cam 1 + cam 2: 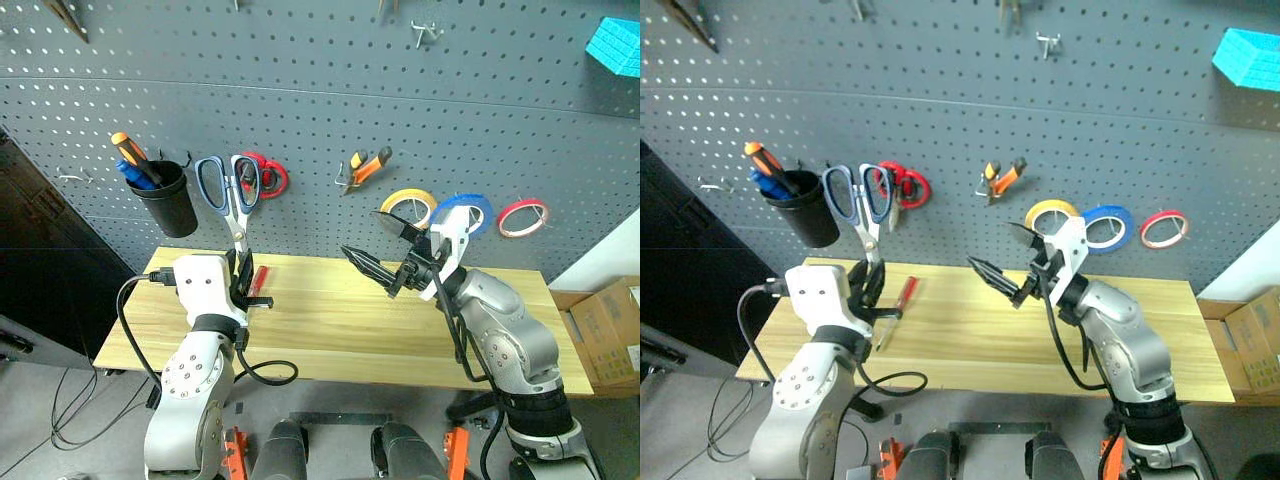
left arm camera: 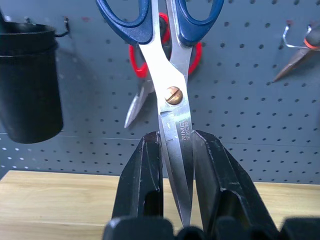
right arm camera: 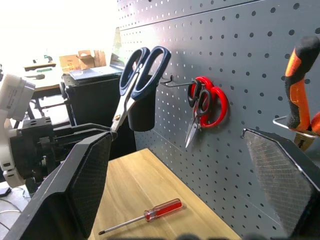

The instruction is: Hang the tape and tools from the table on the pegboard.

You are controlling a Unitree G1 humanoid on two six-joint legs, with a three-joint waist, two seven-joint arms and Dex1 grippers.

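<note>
Now the left gripper [image 1: 241,272] is clamped on the blades of the blue scissors [image 1: 231,192], holding them upright with the handles at the top, in front of the pegboard [image 1: 320,120] and over the left end of the worktop [image 1: 330,320]. In the left wrist view the two black fingers [image 2: 142,185] press on both sides of the steel blades just below the pivot screw. Behind the blue handles, red scissors [image 1: 264,176] hang on a hook; whether the blue handles touch that hook I cannot tell. Left of them a black cup [image 1: 166,198] hangs on the board with an orange-handled screwdriver [image 1: 129,152] standing in it.

A red screwdriver [image 1: 896,302] lies on the worktop just beside the left gripper.

Over the middle of the worktop the right gripper [image 1: 385,250] has its jaws spread wide with nothing between them. The pliers [image 1: 366,166] hang on a hook near the board's middle. To their right hang three rolls in a row: a yellow roll [image 1: 408,205], the blue tape [image 1: 466,211] partly behind the right arm, and a red roll [image 1: 523,217].
</note>
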